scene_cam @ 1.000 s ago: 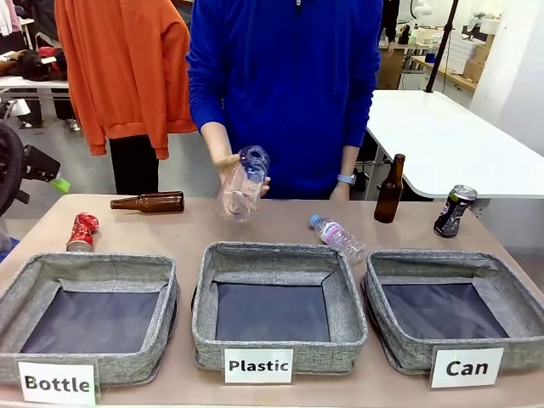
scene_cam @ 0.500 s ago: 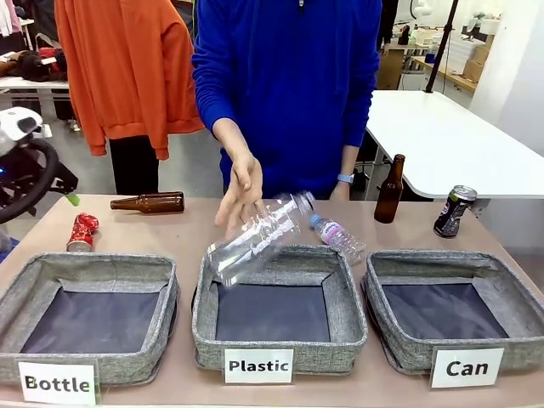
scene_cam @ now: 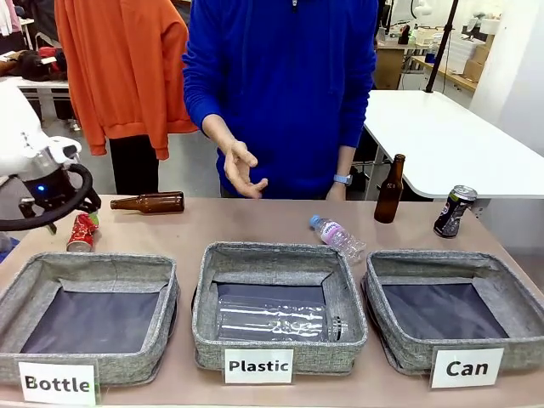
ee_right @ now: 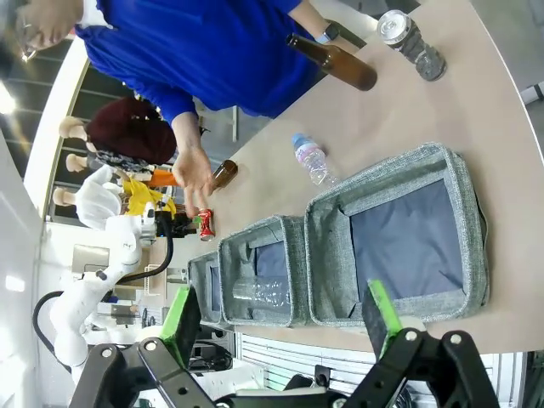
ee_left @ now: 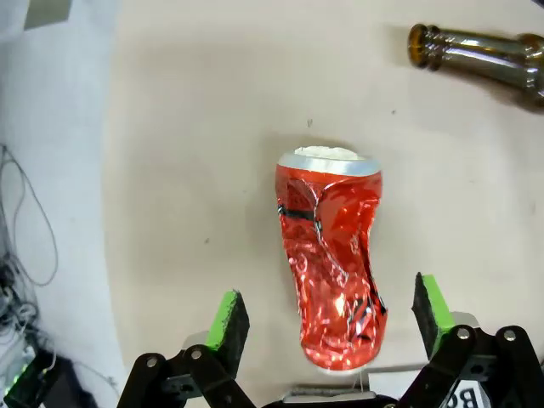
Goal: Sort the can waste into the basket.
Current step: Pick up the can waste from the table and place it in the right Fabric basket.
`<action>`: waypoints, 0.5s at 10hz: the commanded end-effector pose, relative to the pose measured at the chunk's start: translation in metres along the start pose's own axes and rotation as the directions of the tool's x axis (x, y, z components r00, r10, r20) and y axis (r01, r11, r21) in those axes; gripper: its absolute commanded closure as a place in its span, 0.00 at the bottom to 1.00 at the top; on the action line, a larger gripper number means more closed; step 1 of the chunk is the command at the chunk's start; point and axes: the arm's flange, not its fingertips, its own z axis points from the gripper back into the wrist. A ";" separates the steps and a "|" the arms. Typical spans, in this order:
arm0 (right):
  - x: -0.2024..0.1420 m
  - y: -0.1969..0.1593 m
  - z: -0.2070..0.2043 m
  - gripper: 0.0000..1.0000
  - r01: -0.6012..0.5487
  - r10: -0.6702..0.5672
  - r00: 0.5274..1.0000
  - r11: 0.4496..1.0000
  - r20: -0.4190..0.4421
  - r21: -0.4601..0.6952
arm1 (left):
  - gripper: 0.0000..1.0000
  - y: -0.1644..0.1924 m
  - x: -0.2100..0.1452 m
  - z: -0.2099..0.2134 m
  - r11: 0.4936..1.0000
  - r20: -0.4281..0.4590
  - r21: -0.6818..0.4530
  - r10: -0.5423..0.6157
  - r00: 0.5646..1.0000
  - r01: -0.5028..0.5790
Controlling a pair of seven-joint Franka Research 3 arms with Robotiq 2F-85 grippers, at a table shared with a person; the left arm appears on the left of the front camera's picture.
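Front view, tan table [scene_cam: 272, 223], Can basket [scene_cam: 435, 264], white table [scene_cam: 442, 144] behind

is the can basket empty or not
Empty. The can basket shows only its bare dark lining; the black can sits on the table behind it, and the red can is far left.

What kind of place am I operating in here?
Likely a robotics lab staged for waste sorting: Bottle basket, Plastic basket and Can basket in a row on the table, white work table behind the person.
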 end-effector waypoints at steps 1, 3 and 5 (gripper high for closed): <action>0.002 0.000 0.001 0.00 -0.023 0.023 1.000 0.999 0.007 0.022 | 0.00 -0.011 0.011 -0.012 0.996 -0.058 0.053 0.070 0.996 -0.067; 0.002 0.000 0.001 0.00 -0.023 0.023 1.000 0.999 0.007 0.022 | 0.00 -0.015 0.016 -0.024 0.993 -0.073 0.078 0.097 0.993 -0.091; 0.002 0.000 0.001 0.00 -0.023 0.023 1.000 0.999 0.007 0.022 | 0.00 -0.016 0.013 -0.029 0.993 -0.079 0.076 0.095 0.992 -0.090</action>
